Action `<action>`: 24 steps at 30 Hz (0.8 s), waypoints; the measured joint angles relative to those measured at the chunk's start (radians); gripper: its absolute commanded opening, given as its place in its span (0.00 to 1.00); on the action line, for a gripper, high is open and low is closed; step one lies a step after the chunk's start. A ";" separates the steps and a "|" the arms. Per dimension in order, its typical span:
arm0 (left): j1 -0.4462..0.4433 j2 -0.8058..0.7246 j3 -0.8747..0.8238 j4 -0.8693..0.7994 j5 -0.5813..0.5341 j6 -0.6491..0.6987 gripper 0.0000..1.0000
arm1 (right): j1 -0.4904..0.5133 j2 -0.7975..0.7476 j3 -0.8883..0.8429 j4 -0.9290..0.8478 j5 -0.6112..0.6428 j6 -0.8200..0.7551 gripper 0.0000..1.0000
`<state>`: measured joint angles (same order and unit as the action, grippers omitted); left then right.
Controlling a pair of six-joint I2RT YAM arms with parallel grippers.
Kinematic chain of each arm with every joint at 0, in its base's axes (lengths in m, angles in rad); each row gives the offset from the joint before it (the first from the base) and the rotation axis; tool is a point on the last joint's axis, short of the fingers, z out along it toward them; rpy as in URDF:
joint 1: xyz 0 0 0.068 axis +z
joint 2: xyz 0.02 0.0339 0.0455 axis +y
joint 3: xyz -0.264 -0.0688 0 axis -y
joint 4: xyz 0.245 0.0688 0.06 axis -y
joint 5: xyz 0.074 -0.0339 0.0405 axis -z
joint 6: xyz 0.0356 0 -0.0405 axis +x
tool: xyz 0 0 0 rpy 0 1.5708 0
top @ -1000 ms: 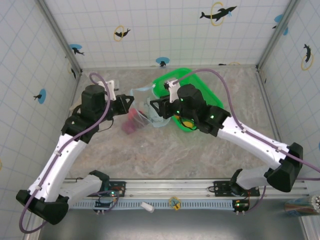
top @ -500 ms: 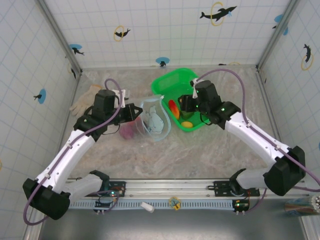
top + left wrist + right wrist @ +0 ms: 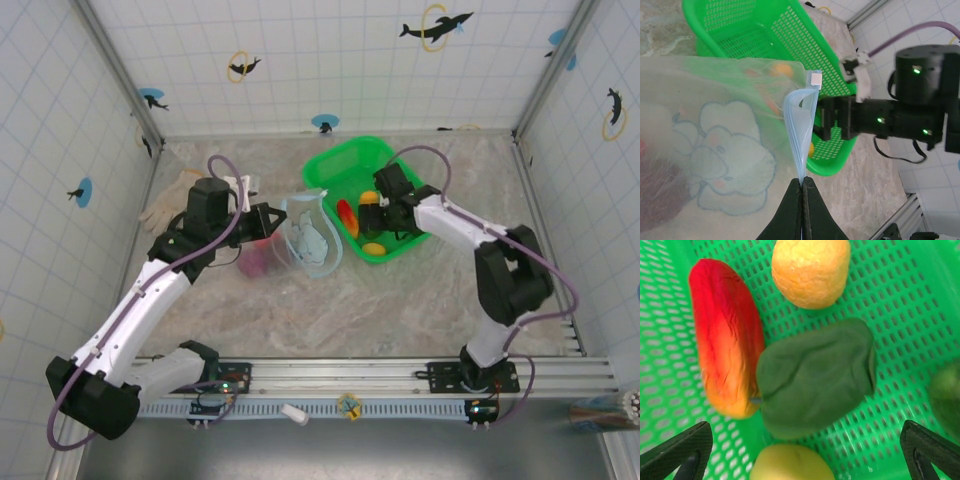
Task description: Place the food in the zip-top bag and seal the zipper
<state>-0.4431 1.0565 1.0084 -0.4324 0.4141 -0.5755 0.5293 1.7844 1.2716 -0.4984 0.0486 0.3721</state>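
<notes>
My left gripper [image 3: 268, 222] [image 3: 802, 184] is shut on the mouth edge of the zip-top bag [image 3: 310, 240] [image 3: 715, 150], pinching the light-blue zipper [image 3: 799, 125]. A dark maroon piece of food [image 3: 258, 260] [image 3: 657, 195] lies inside the bag. My right gripper [image 3: 372, 208] [image 3: 805, 442] hangs open inside the green basket [image 3: 345, 165] [image 3: 900, 300], holding nothing. Below its jaws lie a dark green pepper [image 3: 815, 375], a red-orange piece [image 3: 725, 335] [image 3: 346, 215], an orange-yellow ball [image 3: 810, 270] and a yellow fruit [image 3: 790, 465] [image 3: 372, 248].
A white glove [image 3: 168, 205] lies at the far left by the wall. The basket [image 3: 740, 30] stands just right of the bag's mouth. Walls close the table on three sides, and a rail [image 3: 350, 375] runs along the near edge.
My right gripper has left the bag's mouth, swung right into the basket and opened wide. The left gripper shifted slightly with the bag and stays shut on its edge.
</notes>
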 measured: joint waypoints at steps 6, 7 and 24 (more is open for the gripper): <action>0.000 -0.017 -0.016 0.000 -0.003 0.000 0.00 | -0.002 0.126 0.119 -0.029 0.012 -0.044 0.95; 0.000 -0.017 -0.017 0.000 -0.003 0.000 0.00 | -0.004 0.140 0.136 -0.032 0.014 -0.047 0.93; 0.000 -0.019 -0.017 0.001 -0.003 0.000 0.00 | -0.046 0.146 0.078 0.025 0.002 -0.067 0.75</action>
<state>-0.4431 1.0378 0.9916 -0.4316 0.4110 -0.5755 0.4835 1.9301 1.3495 -0.4736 0.0509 0.3050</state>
